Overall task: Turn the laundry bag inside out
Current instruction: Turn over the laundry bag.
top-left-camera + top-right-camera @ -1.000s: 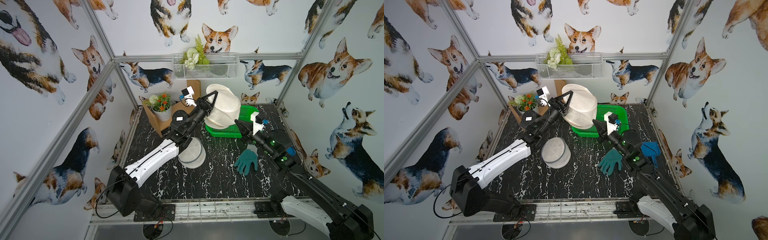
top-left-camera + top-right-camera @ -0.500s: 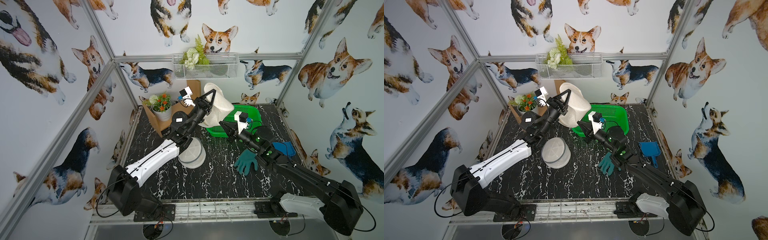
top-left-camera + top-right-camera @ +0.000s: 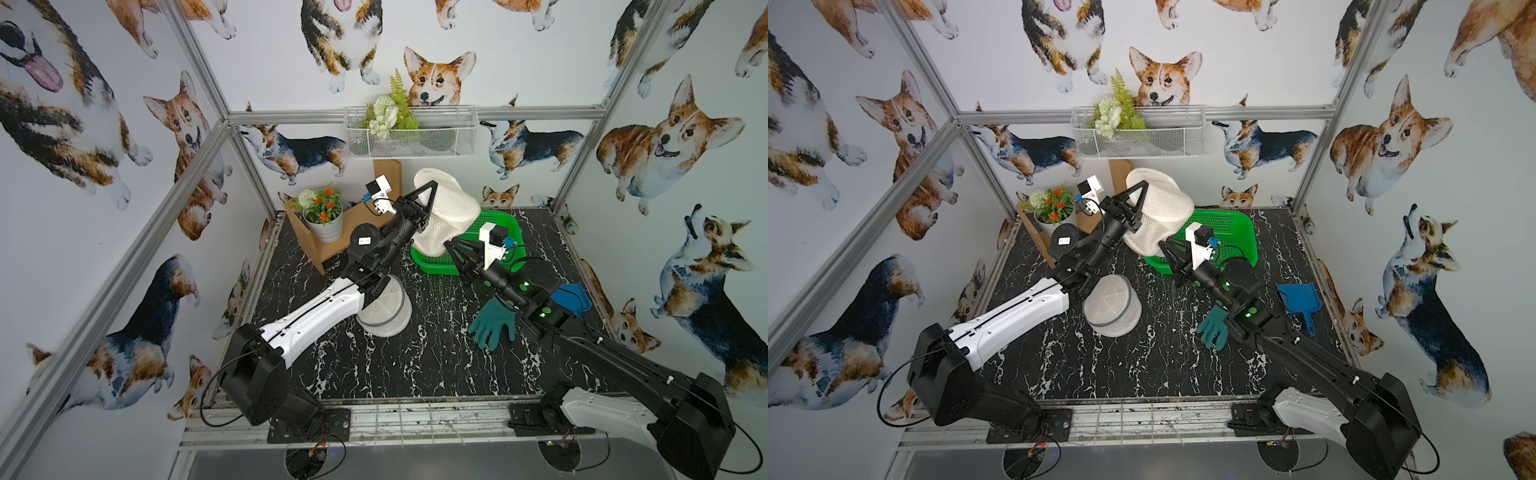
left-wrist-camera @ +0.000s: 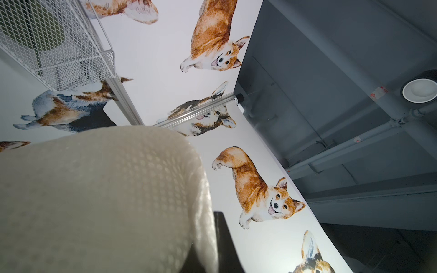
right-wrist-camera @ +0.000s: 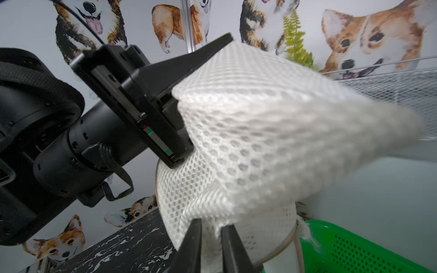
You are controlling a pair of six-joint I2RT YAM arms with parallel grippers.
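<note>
Left gripper (image 3: 430,195) clamps the raised bag (image 3: 451,216); right gripper (image 3: 449,246) has reached its hem, jaws newly cracked, seemingly to pinch.

A laundry bag (image 3: 451,208) hangs above the left end of a basket (image 3: 514,232) at the back of the tabletop (image 3: 415,365), with a flowerpot (image 3: 328,227) on a shelf (image 3: 358,217) in the back left corner. A second mesh bag (image 3: 384,318) sits left of centre, a glove (image 3: 492,325) right of centre, a dustpan (image 3: 575,297) near the right edge.
</note>
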